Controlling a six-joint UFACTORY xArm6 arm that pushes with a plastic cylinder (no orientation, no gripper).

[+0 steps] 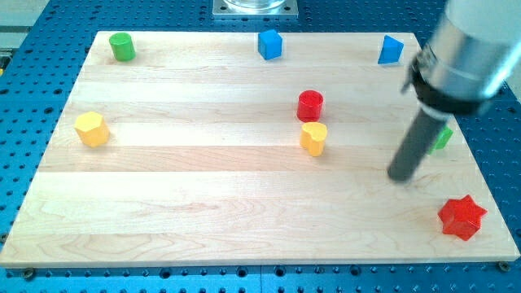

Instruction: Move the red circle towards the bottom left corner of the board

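The red circle (310, 105) stands a little right of the board's middle, in the upper half. A yellow heart block (313, 138) sits just below it, almost touching. My tip (401, 175) rests on the board well to the right of and below the red circle, about a hundred pixels from the yellow heart. The rod rises up and to the right into the arm's grey body at the view's top right.
A green cylinder (122, 46) is at the top left, a yellow hexagon block (92, 129) at the left, a blue cube (269, 44) at the top middle, a blue block (390, 50) at the top right. A green block (443, 137) is partly hidden behind the rod. A red star (461, 216) is at the bottom right.
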